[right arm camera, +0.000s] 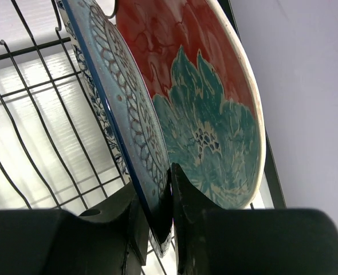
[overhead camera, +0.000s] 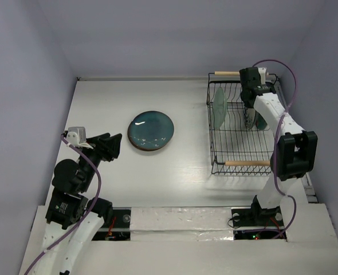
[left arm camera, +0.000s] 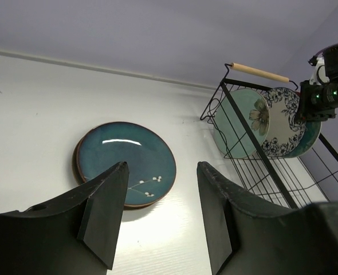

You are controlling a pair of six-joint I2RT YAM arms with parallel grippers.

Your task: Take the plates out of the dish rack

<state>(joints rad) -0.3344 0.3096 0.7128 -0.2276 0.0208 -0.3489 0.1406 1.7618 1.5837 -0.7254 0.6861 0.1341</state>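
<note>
The dish rack (overhead camera: 212,143) sits at the right of the worktop (overhead camera: 100,103) and holds 3 plates on edge. The pale green plate (left arm camera: 238,123) is nearest the open worktop, the white plate with the blue floral rim (right arm camera: 123,114) is behind it, and the red plate with teal flowers (right arm camera: 215,109) is at the back, close against the white one.

The glossy teal plate (overhead camera: 152,130) is already out and lies flat near the middle of the worktop. A darker rim shows under its edge, but I cannot tell whether that is another plate beneath it. I judge the job roughly 1/3 to 1/2 done, with 3 plates left to lift.

The right tool (right arm camera: 157,195) reaches down into the rack and is closed narrowly on the rim of the white plate, with 1 finger slipped between it and the red plate. The left tool (left arm camera: 162,172) is spread wide and holds nothing. It hangs over the worktop just beside the teal plate.

Several things crowd the lift. The red plate sits almost against the gripped one. The rack's wires run under the plates, and its wooden handle (overhead camera: 246,163) spans the near end. The purple cable (overhead camera: 283,66) loops above the right arm, and the side wall stands close behind the rack.
</note>
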